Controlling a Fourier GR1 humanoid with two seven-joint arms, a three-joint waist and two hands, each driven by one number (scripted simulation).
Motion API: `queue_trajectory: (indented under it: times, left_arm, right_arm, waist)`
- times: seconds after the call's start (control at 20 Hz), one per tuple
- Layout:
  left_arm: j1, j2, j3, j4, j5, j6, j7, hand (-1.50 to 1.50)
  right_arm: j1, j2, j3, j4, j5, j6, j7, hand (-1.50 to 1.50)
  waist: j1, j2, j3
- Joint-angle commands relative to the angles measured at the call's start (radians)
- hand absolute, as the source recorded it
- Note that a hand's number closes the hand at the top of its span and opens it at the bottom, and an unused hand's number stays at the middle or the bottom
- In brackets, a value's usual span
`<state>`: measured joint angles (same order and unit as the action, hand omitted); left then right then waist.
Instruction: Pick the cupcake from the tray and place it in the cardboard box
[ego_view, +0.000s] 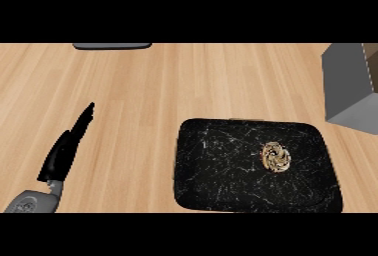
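From my station I see a wide stretch of bare counter (170, 80) running across the far and middle part of the scene, open for passage. The left robot hand (66, 150) stands at the near left with straight fingers, well apart from the dark tray (221, 190), with bare wood between them. Above the tray nothing stands but the small cupcake (277, 156) right of its middle, so its left half is free. The grey box (354, 85) rises at the far right, its near corner close to the tray's far right corner. A flat dark object (112, 46) lies at the far edge, left of centre.
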<state>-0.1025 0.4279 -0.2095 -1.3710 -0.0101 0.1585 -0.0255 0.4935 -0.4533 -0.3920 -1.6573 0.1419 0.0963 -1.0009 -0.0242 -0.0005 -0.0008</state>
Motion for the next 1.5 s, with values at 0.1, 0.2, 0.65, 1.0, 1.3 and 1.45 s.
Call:
queue_trajectory:
  times: [0.1, 0.2, 0.65, 1.0, 1.3, 1.45]
  left_arm:
    - [0.021, -0.021, 0.002, 0.007, -0.037, 0.0, -0.027, 0.0]
    - [-0.049, -0.021, 0.024, -0.008, -0.015, -0.03, 0.05, 0.0]
    - [-0.052, -0.049, 0.051, 0.018, -0.058, -0.059, 0.011, 0.0]
    - [0.007, -0.083, 0.062, 0.025, -0.097, -0.074, -0.043, 0.0]
    - [-0.031, -0.076, 0.129, 0.009, -0.109, -0.109, 0.003, 0.0]
    - [-0.063, -0.072, 0.155, 0.05, -0.089, -0.151, 0.013, 0.0]
  right_arm:
    - [0.147, 0.071, 0.047, -0.258, 0.17, -0.058, 0.13, -1.5]
    - [0.142, 0.1, 0.062, -0.306, 0.221, -0.076, 0.217, -1.5]
    - [0.062, 0.191, 0.193, -0.371, 0.472, -0.059, 0.469, -1.5]
    - [-0.021, 0.226, 0.266, -0.407, 0.558, 0.041, 0.63, -1.5]
    - [-0.025, 0.283, 0.266, -0.322, 0.637, -0.061, 0.518, -1.5]
    - [-0.128, 0.302, 0.26, -0.244, 0.638, -0.111, 0.502, -1.5]
  waist:
    - [0.016, 0.0, 0.0]
    - [0.016, 0.0, 0.0]
    - [0.023, 0.0, 0.001]
    - [0.025, 0.0, 0.001]
    - [0.02, 0.0, 0.001]
    - [0.022, 0.0, 0.001]
